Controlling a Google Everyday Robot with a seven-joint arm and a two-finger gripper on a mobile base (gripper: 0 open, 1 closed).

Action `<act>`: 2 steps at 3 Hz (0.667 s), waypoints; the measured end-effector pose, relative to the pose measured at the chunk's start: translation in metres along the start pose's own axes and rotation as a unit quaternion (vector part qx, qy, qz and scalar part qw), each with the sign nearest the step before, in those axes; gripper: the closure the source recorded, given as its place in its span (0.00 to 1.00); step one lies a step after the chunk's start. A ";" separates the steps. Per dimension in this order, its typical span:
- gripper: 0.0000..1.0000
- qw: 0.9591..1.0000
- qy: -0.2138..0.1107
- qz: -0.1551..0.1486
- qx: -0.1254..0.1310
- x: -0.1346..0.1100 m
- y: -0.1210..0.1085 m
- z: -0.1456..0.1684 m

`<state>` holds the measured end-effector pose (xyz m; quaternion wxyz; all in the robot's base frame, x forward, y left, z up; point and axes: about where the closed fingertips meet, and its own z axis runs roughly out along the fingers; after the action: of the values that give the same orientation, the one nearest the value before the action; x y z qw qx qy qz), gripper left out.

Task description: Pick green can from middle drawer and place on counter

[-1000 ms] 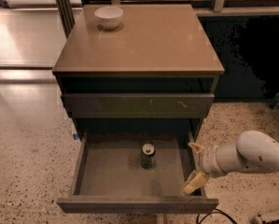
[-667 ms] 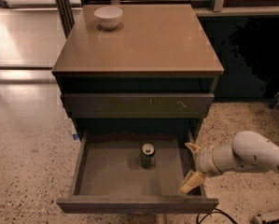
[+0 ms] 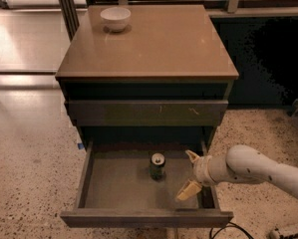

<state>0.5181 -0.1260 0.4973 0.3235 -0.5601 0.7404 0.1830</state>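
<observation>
The green can stands upright near the middle of the pulled-out middle drawer, its silver top facing up. My gripper comes in from the right on a white arm and hangs over the drawer's right part, a short way right of the can and not touching it. Its two pale fingers are spread apart, one toward the back and one toward the front, with nothing between them. The tan counter tops the cabinet above.
A white bowl sits at the counter's back left corner. A shut drawer front with pale scratch marks lies above the open drawer. Speckled floor surrounds the cabinet; a dark cable lies by the drawer's front right.
My gripper has moved left, further over the drawer and closer to the can. The can has not moved.
</observation>
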 end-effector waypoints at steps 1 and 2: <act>0.00 0.999 0.007 0.001 0.035 0.000 -0.013 0.020; 0.00 0.999 0.007 0.001 0.035 0.000 -0.013 0.020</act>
<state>0.5363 -0.1176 0.4837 0.3377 -0.5493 0.7488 0.1536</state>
